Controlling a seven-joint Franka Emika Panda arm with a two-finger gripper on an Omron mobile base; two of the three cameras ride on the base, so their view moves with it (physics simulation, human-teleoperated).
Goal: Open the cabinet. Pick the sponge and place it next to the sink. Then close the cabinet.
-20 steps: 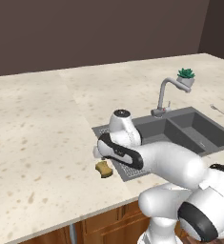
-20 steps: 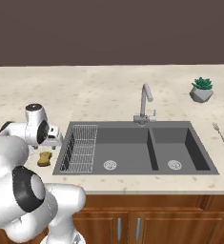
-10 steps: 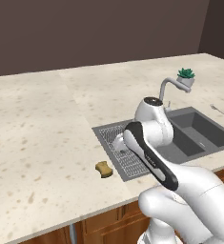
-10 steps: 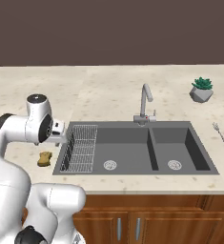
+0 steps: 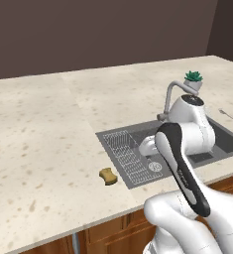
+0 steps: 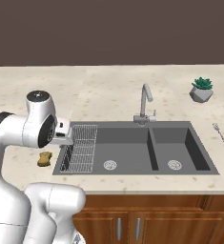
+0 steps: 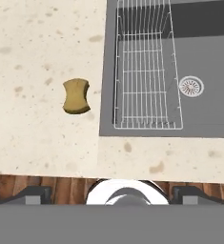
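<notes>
A: Looking at the table now, the sponge lies flat just beside the sink, on the side where the wire rack sits in the basin. So the placing looks done.

B: Agreed. And the tool? From the hand view I see its tips apart at the bottom edge, spread wide with nothing between them.

A: Same reading. It is empty, high over the sink's left rim, well clear of the sponge.

B: Then what remains, I judge, is shutting the cabinet, which is out of frame. Doing that well means lifting the arm straight up first, so it clears the faucet on the way.

A: Yes, and keeping the swing away from the sponge so it is not brushed into the basin.

B: At the door, I would push flat on the panel near the handle side, slowly, rather than gripping the bar.

A: Sensible; a push needs no precise pinch.
</notes>
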